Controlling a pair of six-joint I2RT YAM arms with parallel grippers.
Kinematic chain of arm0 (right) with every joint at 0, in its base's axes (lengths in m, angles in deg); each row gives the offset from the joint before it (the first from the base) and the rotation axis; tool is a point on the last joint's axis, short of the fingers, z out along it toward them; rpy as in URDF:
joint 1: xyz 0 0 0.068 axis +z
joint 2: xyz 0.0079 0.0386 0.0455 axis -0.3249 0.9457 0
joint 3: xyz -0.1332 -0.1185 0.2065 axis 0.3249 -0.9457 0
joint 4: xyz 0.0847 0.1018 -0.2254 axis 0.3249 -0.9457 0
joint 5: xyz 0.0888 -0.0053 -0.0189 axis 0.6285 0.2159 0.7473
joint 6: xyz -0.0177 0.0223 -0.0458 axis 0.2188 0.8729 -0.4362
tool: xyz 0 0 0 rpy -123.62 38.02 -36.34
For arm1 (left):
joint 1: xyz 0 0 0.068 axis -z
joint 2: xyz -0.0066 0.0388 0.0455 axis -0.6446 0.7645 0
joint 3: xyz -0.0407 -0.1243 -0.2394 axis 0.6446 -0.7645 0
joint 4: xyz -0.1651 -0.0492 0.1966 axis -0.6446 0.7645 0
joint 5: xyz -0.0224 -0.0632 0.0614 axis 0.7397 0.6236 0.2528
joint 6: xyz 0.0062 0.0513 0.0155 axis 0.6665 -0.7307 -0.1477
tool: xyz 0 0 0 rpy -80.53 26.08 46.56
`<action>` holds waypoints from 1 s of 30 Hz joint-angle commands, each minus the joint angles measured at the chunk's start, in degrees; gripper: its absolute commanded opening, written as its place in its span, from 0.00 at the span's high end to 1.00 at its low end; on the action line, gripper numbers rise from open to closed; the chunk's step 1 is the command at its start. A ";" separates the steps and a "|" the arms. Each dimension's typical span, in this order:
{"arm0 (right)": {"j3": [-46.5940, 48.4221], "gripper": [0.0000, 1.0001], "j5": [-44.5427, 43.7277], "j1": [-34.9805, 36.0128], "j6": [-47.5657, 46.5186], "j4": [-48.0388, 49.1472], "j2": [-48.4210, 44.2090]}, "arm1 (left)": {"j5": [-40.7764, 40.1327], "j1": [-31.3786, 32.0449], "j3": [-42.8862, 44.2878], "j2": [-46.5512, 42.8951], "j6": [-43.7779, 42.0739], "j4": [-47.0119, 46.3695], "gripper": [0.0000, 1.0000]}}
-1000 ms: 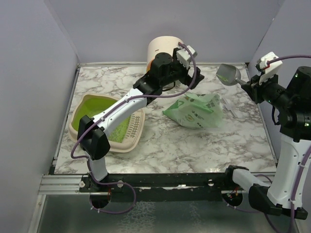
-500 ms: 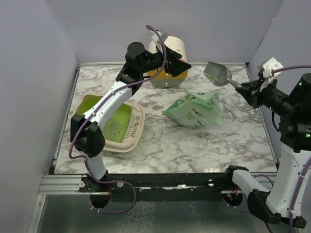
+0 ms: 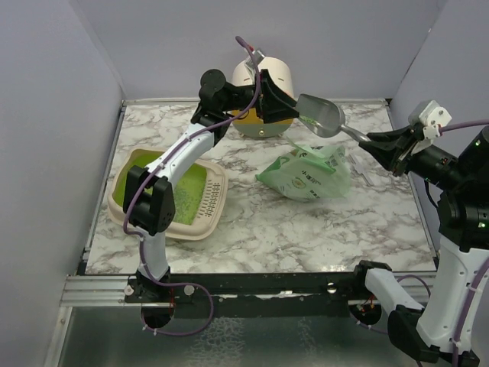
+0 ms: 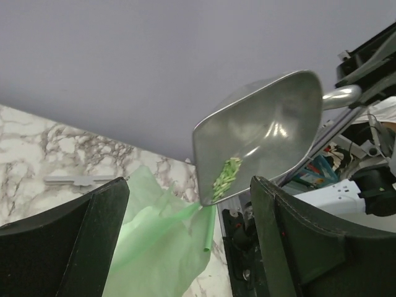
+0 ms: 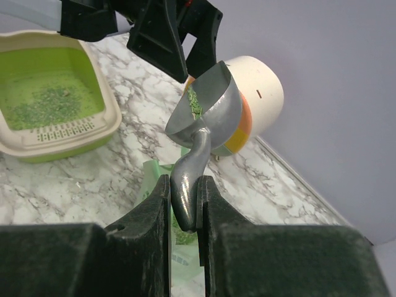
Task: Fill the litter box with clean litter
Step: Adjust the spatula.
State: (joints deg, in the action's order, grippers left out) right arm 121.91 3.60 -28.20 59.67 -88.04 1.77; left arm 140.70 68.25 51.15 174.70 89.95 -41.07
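Note:
The litter box [image 3: 216,200] sits at the left of the table, its green floor scattered with green litter [image 3: 182,202]. My right gripper [image 3: 373,144] is shut on the handle of a grey metal scoop [image 3: 319,115], held in the air above the mint-green bag [image 3: 309,174]. In the right wrist view the scoop [image 5: 207,111] holds a small streak of green litter [image 5: 193,102], and the handle is pinched at my right gripper [image 5: 184,189]. My left gripper [image 3: 290,107] is raised and open, its tips right beside the scoop's mouth. In the left wrist view the scoop [image 4: 260,133] hangs just beyond my left gripper [image 4: 189,235], with nothing between its fingers.
A cream cylinder [image 3: 263,76] with an orange, yellow and teal face lies at the back, just behind the left gripper. The box [image 5: 62,133] with its slotted panel shows at the left of the right wrist view. Grey walls close in the table on three sides.
The left arm lifted and swung back in front of the cylinder, its jaws narrowing slightly. The right gripper carried the scoop leftward until its mouth met the left gripper's tips.

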 commanded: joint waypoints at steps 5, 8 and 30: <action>-2.93 0.99 5.48 -0.35 1.39 4.92 -1.67 | 5.19 -0.64 2.41 3.94 24.20 -28.84 0.25; -3.64 0.99 5.11 -0.35 1.68 5.44 -1.98 | 6.03 -0.52 3.00 6.10 30.81 -35.52 0.31; -5.10 0.99 8.55 -0.35 2.92 6.63 -0.38 | 8.04 -0.54 4.39 8.72 33.40 -34.61 0.42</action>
State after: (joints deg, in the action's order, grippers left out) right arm 115.62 8.67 -28.30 61.77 -84.56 1.05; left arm 147.17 67.95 53.47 183.39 125.52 -77.70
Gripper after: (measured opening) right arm 0.140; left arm 0.594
